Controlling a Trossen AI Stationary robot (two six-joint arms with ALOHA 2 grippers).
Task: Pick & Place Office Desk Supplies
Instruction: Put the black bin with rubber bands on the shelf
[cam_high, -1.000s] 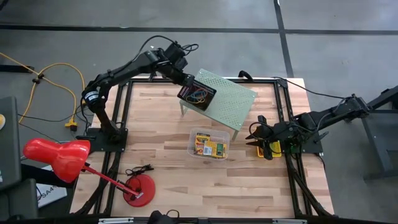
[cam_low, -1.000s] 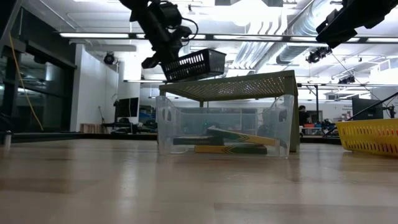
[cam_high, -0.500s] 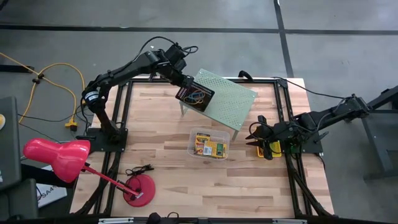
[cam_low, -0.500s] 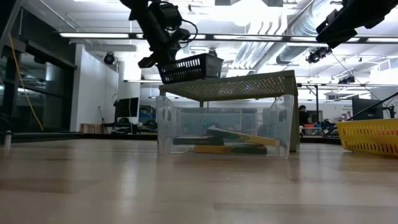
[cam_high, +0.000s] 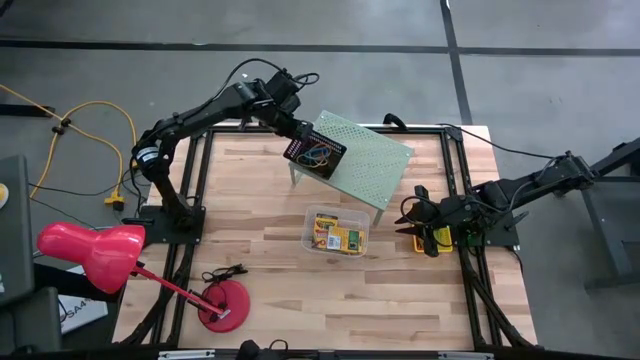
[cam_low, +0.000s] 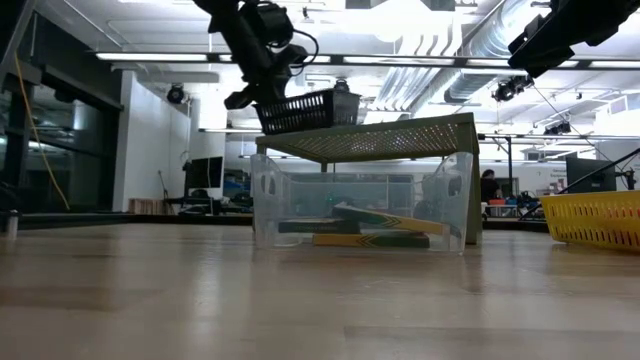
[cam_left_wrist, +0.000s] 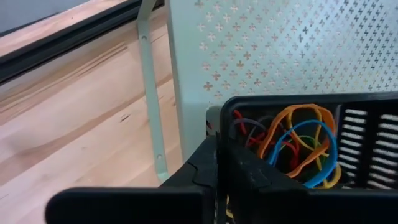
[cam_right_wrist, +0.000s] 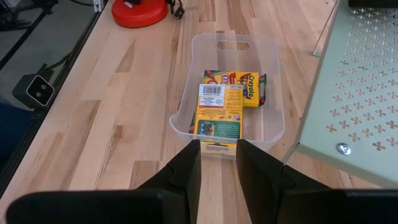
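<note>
The small black mesh tray (cam_high: 316, 154) holds thin coloured rubber bands (cam_left_wrist: 303, 140). It sits at the left corner of the pale green perforated shelf (cam_high: 368, 165), with my left gripper (cam_high: 298, 136) shut on its end. The clear tub (cam_high: 337, 231) stands on the table in front of the shelf, with green-and-yellow card boxes (cam_right_wrist: 222, 104) lying in it. My right gripper (cam_right_wrist: 219, 163) hangs open above the table's right side, pointing at the tub, and nothing is between its fingers. The yellow basket (cam_low: 596, 216) stands below that arm at the right edge. My left gripper grips the tray's end wall (cam_left_wrist: 222, 124) near a corner, pinched between the two fingers (cam_left_wrist: 249, 180). They slant down from the table's far left. In the low view the tray's bottom (cam_low: 305, 128) lies on the shelf top, and the tray is nearly level.
A red desk lamp (cam_high: 92, 252) with its round base (cam_high: 223, 304) stands at the table's near left. Bare wood lies between the lamp and the tub. The shelf's thin legs (cam_left_wrist: 149, 93) stand on the table under the tray.
The tray's free end has sunk a little, so the tray went from tilted above the shelf to resting on its top. My left gripper stayed where it was, and my right arm kept still.
</note>
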